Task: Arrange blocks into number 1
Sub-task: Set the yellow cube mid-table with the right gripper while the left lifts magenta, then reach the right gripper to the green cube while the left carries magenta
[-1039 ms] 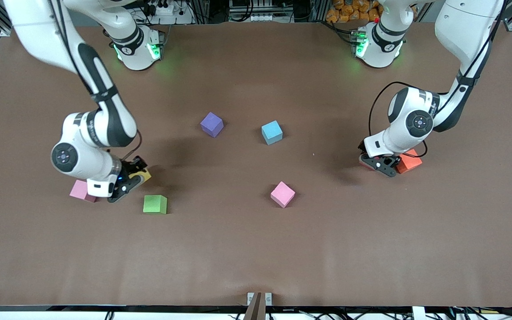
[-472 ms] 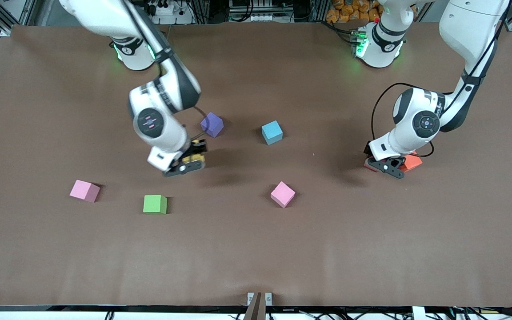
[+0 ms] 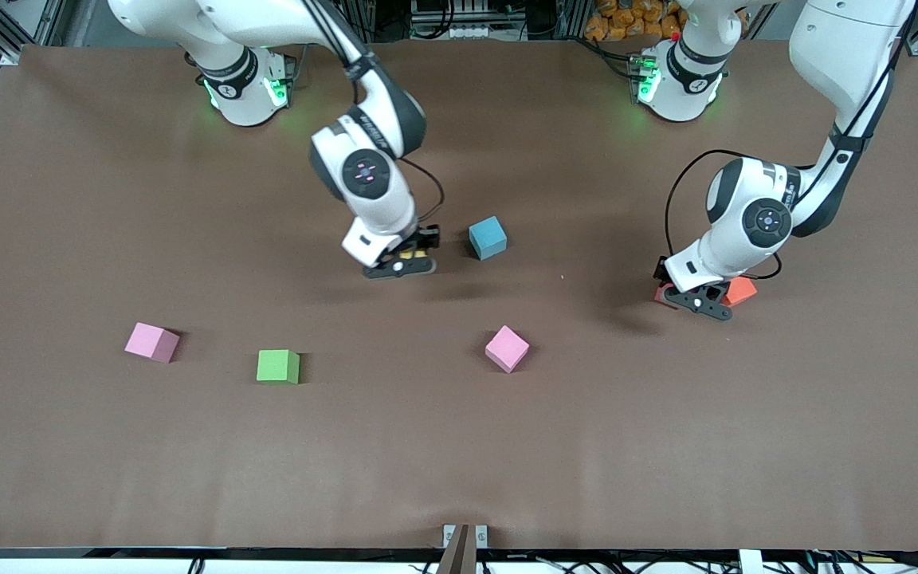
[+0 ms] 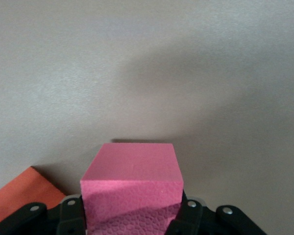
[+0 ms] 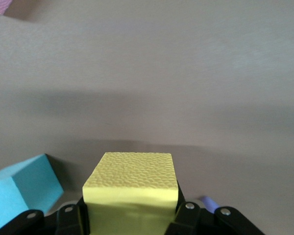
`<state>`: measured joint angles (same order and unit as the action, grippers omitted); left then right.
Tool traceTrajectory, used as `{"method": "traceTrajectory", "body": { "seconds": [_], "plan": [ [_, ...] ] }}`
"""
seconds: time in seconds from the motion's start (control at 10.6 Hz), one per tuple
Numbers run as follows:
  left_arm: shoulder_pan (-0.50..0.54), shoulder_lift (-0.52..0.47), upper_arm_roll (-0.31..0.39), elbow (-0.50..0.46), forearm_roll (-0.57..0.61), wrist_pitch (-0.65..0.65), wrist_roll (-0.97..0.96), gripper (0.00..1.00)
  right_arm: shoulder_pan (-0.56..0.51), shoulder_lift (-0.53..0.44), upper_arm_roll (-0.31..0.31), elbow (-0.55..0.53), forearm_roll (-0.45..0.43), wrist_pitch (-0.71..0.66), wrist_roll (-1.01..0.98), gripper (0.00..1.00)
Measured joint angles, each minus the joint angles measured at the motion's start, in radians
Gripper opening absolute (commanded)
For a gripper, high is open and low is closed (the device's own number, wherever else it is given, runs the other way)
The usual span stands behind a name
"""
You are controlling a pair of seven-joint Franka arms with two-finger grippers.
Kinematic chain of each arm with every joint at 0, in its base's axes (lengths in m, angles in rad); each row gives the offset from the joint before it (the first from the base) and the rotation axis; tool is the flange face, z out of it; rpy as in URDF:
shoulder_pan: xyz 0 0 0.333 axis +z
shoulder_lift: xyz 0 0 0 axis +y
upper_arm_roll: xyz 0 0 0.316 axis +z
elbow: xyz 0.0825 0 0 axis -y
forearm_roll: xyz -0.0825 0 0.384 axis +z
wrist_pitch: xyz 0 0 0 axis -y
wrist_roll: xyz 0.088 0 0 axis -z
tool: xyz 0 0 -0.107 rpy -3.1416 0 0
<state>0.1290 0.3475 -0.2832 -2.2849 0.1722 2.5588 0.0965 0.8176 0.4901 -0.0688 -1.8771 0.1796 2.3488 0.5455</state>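
Right claw (image 3: 401,265) is clamped on the small yellow foam cube (image 5: 131,183), carrying it over the middle of the brown table (image 3: 459,446), right beside the light blue foam cube (image 3: 488,237). Looks like the "1" gets built around there, hence hauling it in. A sliver of purple foam block (image 5: 208,202) peeks out under it. Left claw (image 3: 698,299) is squeezed on the red-pink foam cube (image 4: 132,183) down near the table's left-arm end, with the orange foam cube (image 3: 739,291) touching or just beside it. So that grab is probably just done. Two pink foam cubes (image 3: 151,341) (image 3: 506,347) and the green foam cube (image 3: 278,366) sit scattered nearer the front edge, not lined up yet.
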Motion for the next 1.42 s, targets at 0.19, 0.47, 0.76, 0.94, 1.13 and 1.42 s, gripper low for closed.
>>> {"method": "traceTrajectory", "body": {
  "seconds": [0.19,0.47,0.76,0.94,1.13,1.42],
  "plan": [
    [0.013,-0.001,0.0,0.001,0.0,0.0,0.0,0.0,0.013,0.071,-0.001,0.049,0.0,0.025,0.018,0.6],
    [0.013,-0.007,-0.001,0.001,0.0,0.0,-0.018,0.0,0.01,0.093,-0.01,0.072,0.0,0.03,0.018,1.0],
    [0.012,-0.029,-0.02,0.001,0.0,-0.003,-0.092,0.0,-0.012,0.048,-0.016,0.089,0.0,-0.034,0.008,1.0],
    [0.011,-0.062,-0.049,0.001,0.0,-0.042,-0.153,0.0,-0.04,-0.031,-0.017,0.062,-0.001,-0.137,-0.128,1.0],
    [0.012,-0.094,-0.115,0.002,0.0,-0.079,-0.301,0.0,-0.055,-0.092,-0.017,-0.03,-0.001,-0.149,-0.331,1.0],
    [0.007,-0.109,-0.288,0.004,0.0,-0.142,-0.615,0.0,-0.088,-0.171,-0.011,-0.19,-0.001,-0.062,-0.489,1.0]
  ]
}}
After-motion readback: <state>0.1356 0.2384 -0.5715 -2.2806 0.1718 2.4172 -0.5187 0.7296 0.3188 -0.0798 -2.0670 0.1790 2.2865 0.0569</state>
